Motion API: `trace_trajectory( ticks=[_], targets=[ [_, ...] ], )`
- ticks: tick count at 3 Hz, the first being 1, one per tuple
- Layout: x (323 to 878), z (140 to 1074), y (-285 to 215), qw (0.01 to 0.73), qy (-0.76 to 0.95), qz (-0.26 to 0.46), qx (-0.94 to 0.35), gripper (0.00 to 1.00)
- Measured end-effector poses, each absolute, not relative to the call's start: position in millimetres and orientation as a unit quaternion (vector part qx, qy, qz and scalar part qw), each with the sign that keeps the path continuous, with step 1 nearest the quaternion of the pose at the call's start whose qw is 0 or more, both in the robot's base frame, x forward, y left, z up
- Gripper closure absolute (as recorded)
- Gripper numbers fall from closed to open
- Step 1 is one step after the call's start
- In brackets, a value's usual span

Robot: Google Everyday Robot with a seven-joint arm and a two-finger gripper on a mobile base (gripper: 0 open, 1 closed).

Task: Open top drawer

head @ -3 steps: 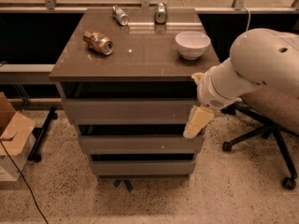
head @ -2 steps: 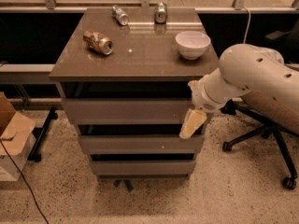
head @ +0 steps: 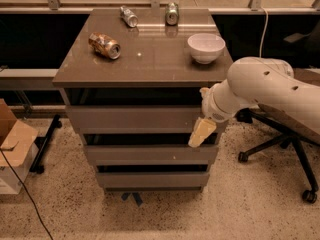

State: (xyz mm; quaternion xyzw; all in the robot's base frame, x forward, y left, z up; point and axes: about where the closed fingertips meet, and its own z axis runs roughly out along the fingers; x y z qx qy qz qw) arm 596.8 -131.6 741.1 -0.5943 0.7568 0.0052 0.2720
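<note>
The cabinet (head: pixel 145 59) has three grey drawers stacked under a brown top. The top drawer (head: pixel 135 119) has a flat, handleless front, set below a dark gap under the top, and looks closed. My white arm (head: pixel 260 86) reaches in from the right. My gripper (head: pixel 201 132), with a cream-coloured tip, is at the right end of the top drawer's front, by its lower edge, just above the gap to the second drawer (head: pixel 150 154). The drawer's inside is hidden.
On the cabinet top lie a crushed brown can (head: pixel 105 45), a silver can (head: pixel 129 16), an upright green can (head: pixel 172 13) and a white bowl (head: pixel 206 47). An office chair (head: pixel 287 139) stands right of the cabinet. A cardboard box (head: pixel 12 144) sits at left.
My arm has swung left toward the cabinet, and the gripper has moved a little left along the top drawer's front. The drawers have not moved.
</note>
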Motion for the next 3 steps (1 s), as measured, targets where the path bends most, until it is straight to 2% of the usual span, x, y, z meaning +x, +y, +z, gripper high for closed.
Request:
trace_trajectory(
  ticks=[2,3],
  targets=[
    [635,711,-137,0.291,0.766,0.005,-0.574,0.00],
    [652,682,-129,0.282,0.769,0.029,-0.572,0.00]
  ],
)
